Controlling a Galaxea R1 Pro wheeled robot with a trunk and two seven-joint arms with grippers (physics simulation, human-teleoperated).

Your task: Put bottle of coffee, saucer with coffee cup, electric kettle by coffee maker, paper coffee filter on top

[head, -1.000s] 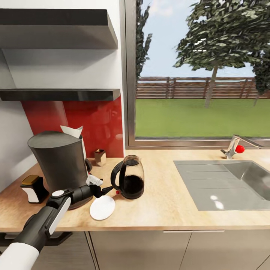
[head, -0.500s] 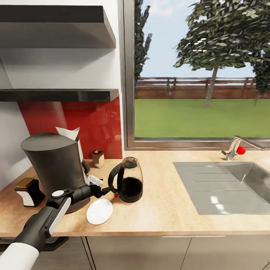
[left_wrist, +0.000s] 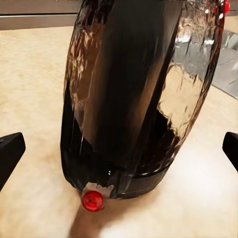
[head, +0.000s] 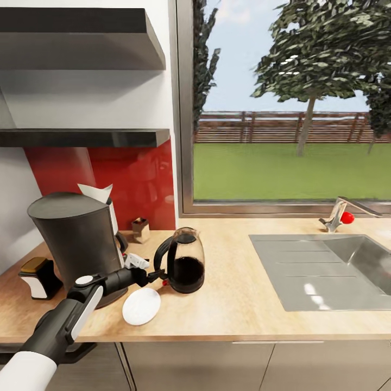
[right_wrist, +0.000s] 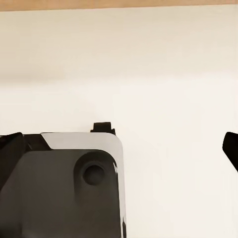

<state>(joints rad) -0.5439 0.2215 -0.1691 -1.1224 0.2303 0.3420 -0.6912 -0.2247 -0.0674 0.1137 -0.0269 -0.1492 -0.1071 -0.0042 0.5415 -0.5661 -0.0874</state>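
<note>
**Kettle on the counter, left gripper spread before it**

Here, electric kettle (head: 184, 262) noted upright on the wooden countertop (head: 244, 293), just right of the coffee maker (head: 76, 239). Glass body dark in its lower half, black handle turned toward the coffee maker. Seen close in the left wrist view as well: kettle (left_wrist: 134, 94) standing on pale wood, small red knob (left_wrist: 92, 200) at its base.

Saucer (head: 141, 306) found flat on the counter, near the front edge, just beside the coffee maker's foot and in front of the kettle's handle; touching or apart could not be told. White paper coffee filter (head: 96, 191) seen sticking up behind the coffee maker's top; whether resting on it or behind it, not clear. Small black-and-white item with an amber top (head: 39, 276) recorded left of the coffee maker. Small brown box (head: 141, 228) set against the red backsplash (head: 130, 184).

Left gripper (head: 155, 274) held low over the counter, close to the kettle's handle and base. Fingers spread wide: tips at opposite edges of the left wrist view, kettle between them, nothing clamped.

Right gripper (right_wrist: 119, 148): dark fingertips far apart in the right wrist view, nothing between them, above a pale surface and a grey-and-white robot part (right_wrist: 69, 188).

Further right: steel sink (head: 326, 271), tap with red knob (head: 341, 214), window above. Two dark shelves (head: 81, 136) on the wall over the coffee maker.
</note>
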